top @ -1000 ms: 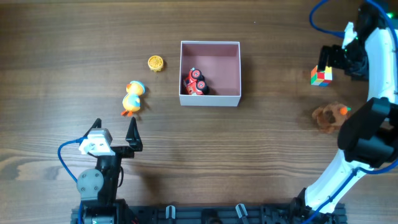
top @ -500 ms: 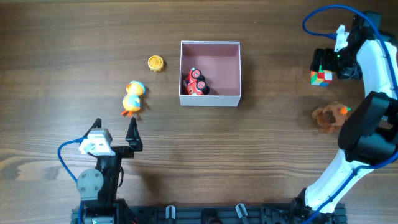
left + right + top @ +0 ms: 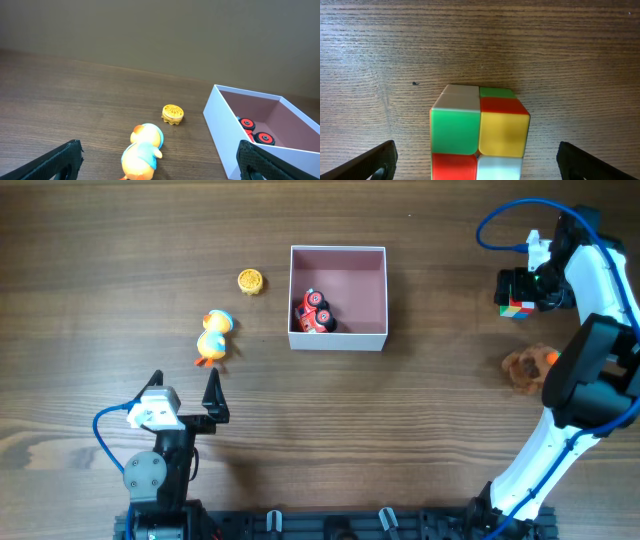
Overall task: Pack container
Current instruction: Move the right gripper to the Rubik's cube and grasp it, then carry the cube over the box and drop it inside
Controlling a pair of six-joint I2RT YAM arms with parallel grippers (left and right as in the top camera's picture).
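Note:
The container, a square white box with a dusty-pink inside, stands mid-table and holds a red toy car; both also show in the left wrist view, container and car. A multicoloured cube lies at the far right. My right gripper is open right over it, and in the right wrist view the cube sits between the open fingers. My left gripper is open and empty near the front left. A yellow duck and a yellow disc lie left of the container.
A brown plush toy lies at the right, below the cube, next to my right arm. The table is brown wood.
My right gripper has moved left and down from beside the cube to over it. The left arm and the toys have not moved.

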